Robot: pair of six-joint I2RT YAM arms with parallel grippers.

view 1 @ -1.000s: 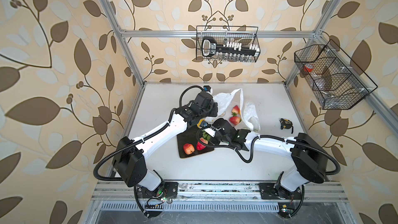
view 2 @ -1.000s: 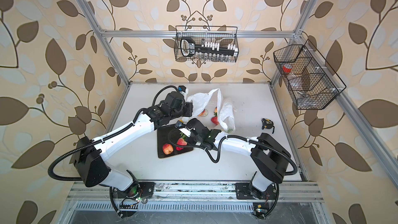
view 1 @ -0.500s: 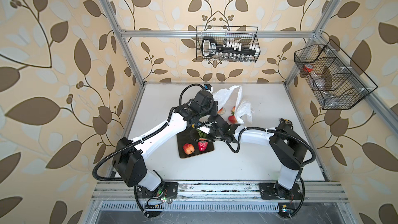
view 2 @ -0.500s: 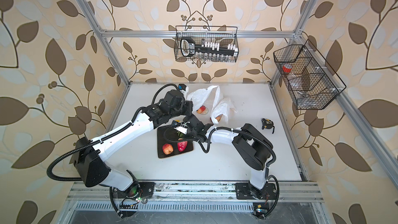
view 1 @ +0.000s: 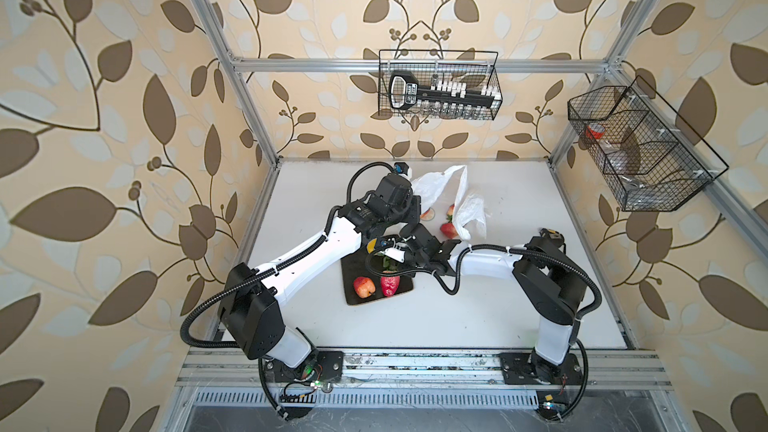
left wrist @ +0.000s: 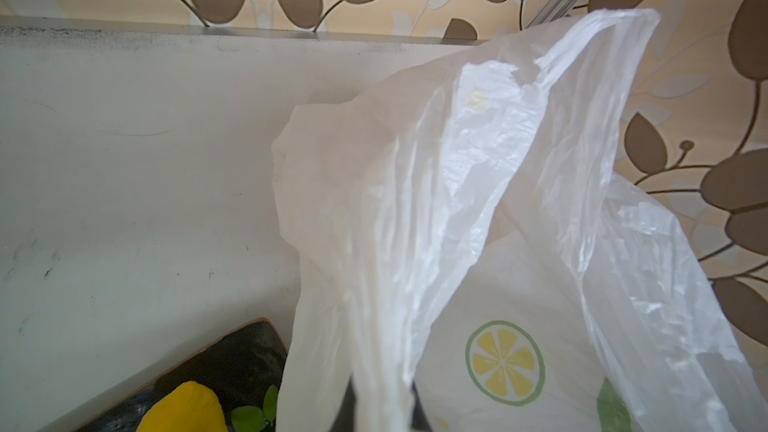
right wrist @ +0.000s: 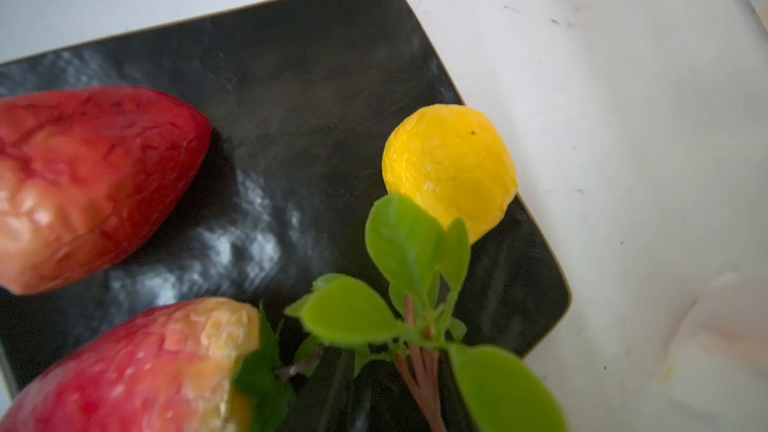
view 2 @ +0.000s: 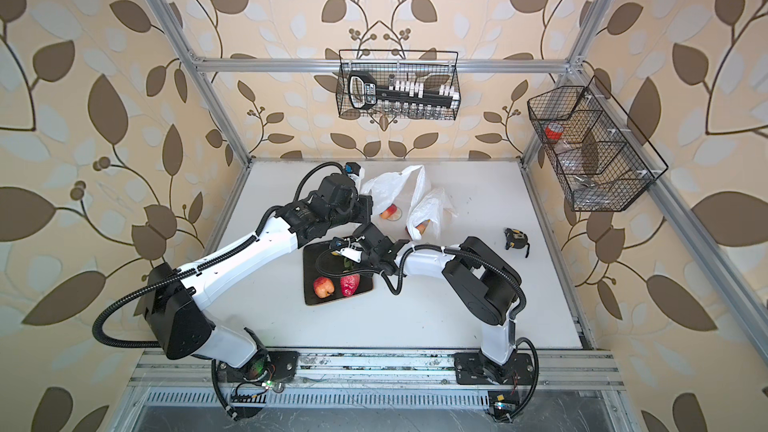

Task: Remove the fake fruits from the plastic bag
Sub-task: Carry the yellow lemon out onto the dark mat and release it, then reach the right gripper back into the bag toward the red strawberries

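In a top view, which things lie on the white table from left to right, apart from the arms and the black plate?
Round red-yellow fruit → pointed red fruit → plastic bag → small black and yellow tool.

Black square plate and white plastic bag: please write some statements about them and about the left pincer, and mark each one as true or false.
1. The small round yellow fake fruit is at the edge of the black square plate. True.
2. The left pincer is open and empty. False: it is shut on the thin white plastic bag.
3. Only one reddish fruit is on the plate. False: a red-orange rounded fake fruit and a red bumpy fake fruit both lie there.
4. The green leafy sprig is over the plate, next to the yellow fruit. True.
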